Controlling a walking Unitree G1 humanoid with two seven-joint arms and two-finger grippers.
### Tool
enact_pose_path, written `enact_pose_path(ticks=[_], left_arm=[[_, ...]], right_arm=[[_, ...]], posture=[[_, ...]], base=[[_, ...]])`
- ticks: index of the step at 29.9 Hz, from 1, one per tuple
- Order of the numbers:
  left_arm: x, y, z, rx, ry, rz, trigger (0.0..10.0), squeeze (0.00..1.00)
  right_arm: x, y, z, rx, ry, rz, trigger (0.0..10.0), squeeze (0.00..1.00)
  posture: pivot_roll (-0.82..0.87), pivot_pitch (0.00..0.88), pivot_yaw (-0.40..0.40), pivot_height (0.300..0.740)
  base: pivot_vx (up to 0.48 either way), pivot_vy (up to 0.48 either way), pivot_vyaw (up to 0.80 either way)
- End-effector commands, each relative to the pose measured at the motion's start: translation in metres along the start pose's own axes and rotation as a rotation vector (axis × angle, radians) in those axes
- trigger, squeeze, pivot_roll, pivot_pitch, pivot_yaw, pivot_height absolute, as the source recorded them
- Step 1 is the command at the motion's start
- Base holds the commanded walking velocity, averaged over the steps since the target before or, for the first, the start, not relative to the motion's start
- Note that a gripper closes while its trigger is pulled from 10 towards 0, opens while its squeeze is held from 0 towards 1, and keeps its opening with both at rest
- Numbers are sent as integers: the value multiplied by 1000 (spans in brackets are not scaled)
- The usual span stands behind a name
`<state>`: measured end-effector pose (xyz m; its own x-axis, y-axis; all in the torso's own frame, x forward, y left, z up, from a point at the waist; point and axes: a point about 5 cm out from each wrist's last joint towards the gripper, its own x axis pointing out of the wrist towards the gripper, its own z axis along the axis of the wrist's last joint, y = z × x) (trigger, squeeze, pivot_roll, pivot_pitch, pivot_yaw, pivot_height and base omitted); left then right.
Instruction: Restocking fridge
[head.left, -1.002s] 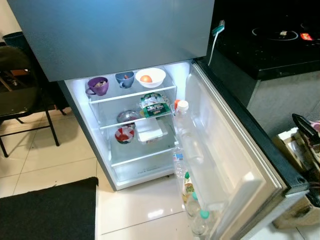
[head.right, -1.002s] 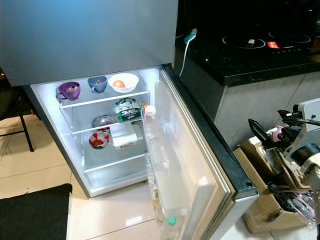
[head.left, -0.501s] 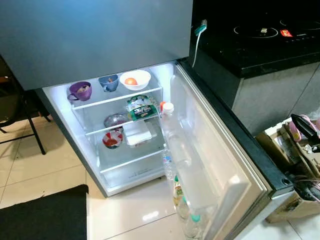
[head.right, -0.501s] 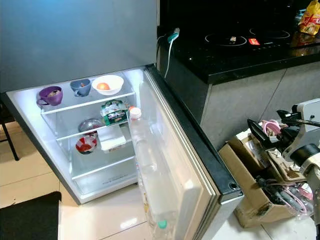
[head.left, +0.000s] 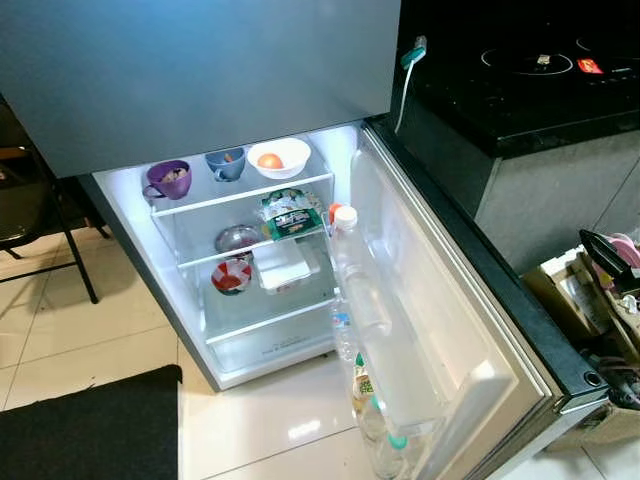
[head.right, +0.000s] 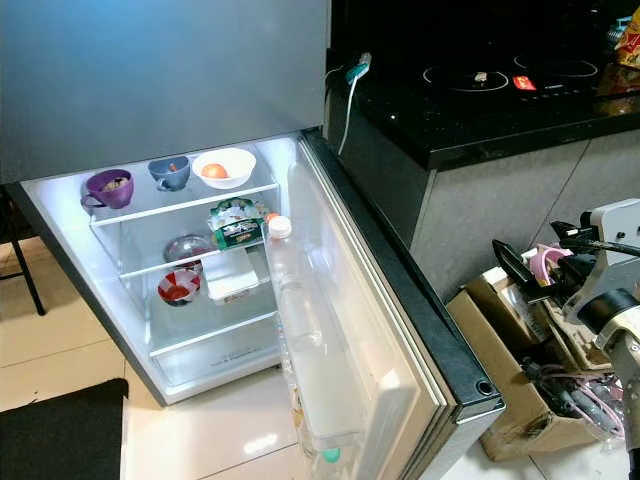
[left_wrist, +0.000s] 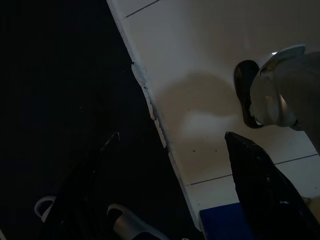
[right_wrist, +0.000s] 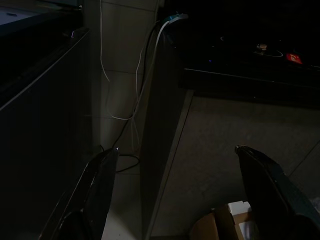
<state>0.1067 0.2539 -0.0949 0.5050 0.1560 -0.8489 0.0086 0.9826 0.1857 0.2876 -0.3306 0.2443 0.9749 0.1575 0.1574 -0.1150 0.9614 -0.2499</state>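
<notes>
I hold the right gripper (head.right: 520, 262), fingers spread and empty, above the cardboard box (head.right: 505, 345) beside the open fridge (head.right: 200, 290). I should descend slowly; the box contents look, I think, cluttered.

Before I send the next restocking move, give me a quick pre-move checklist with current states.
1. Fridge door open wide: ok.
2. Space on the shelves: ok; the bottom section looks bare, the top one holds a purple cup, blue cup and white bowl.
3. Right end effector open: ok, fingers spread, nothing between them.
4. Left end effector free: ok, open, pointing at the floor.
5. Item in hand to stock: not ok, neither end effector holds anything.
6. Supply at hand: cannot tell; the cardboard box beside the right arm holds clutter I can't identify.
</notes>
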Motion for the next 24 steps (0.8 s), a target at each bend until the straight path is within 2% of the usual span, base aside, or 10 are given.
enact_pose_path(ticks=[1,18,24], left_arm=[[-3,5,-8,11,29,6,10000,0],[-3,5,-8,10,25,5,10000,0],[-3,5,-10,11,32,12,10000,0]], right_arm=[[1,3,0,2,-10,12,10000,0],[1,4,-1,5,-5,24,10000,0],[1,4,-2,6,-5,25,10000,0]], posture=[[-111,105,43,740],[-111,112,41,740],[-111,112,41,740]], base=[[-480,0,0],[-448,0,0],[-109,0,0]])
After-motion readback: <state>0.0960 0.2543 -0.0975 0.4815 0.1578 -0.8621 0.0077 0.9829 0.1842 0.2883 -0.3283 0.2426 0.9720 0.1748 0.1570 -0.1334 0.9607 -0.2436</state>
